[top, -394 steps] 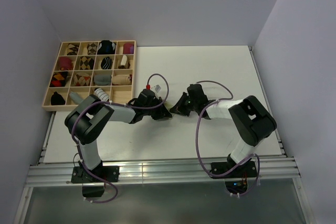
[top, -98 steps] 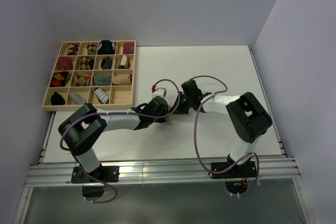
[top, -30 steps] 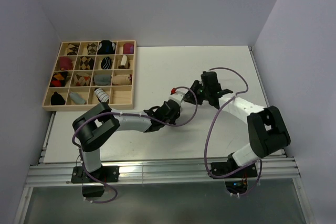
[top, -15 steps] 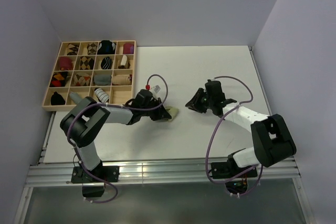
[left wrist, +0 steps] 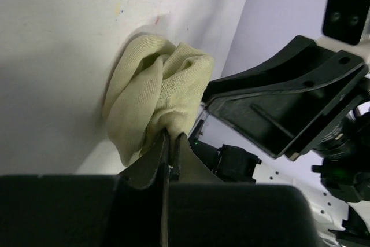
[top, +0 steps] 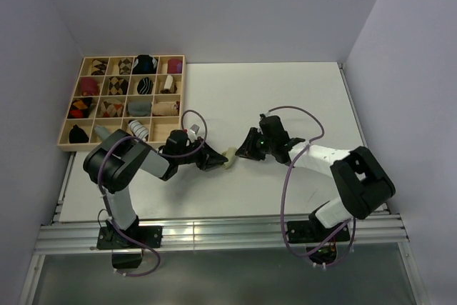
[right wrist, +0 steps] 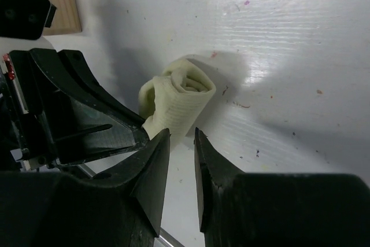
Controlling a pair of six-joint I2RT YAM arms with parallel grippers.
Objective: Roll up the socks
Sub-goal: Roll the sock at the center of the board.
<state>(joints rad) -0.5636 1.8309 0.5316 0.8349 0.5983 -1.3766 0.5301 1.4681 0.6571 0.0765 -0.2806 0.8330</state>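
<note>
Before you judge progress, check each view in turn.

**Top external view.** The left end effector (top: pixel 216 160) and the right end effector (top: pixel 243 152) face each other low over the worktop (top: pixel 285 98). The pale yellow-green sock (top: pixel 228 158) lies between their tips as a compact bundle, touching the left tips and just ahead of the right tips. Behind the left end effector and to its left, close beside it, stands the wooden tray (top: pixel 61 133). A white black-striped roll (top: pixel 138 129) lies in the tray row nearest the arm bases. Judge this to be the other sock, already rolled and stowed; the view is too small to confirm it.

**Left wrist view.** The left end effector is clenched on a fold at the near edge of the pale yellow-green sock (left wrist: pixel 156 91). Its fingers (left wrist: pixel 151 163) meet with only cloth between them. The bundle rests on the worktop directly ahead of the tips. It is wound but loose, with soft open folds. The right end effector stands just beyond it.

**Right wrist view.** The right end effector is released: its fingers (right wrist: pixel 151 172) stand slightly apart with nothing between them. The sock (right wrist: pixel 179 99) lies just ahead of the tips. Its wound end faces the camera and shows several layers. The left end effector touches its far-left side.

**Assessment.** Treat the winding of this sock as largely done. Securing the outer layer so the roll holds its shape appears to be left. Placing it in the tray may also be intended.
</note>
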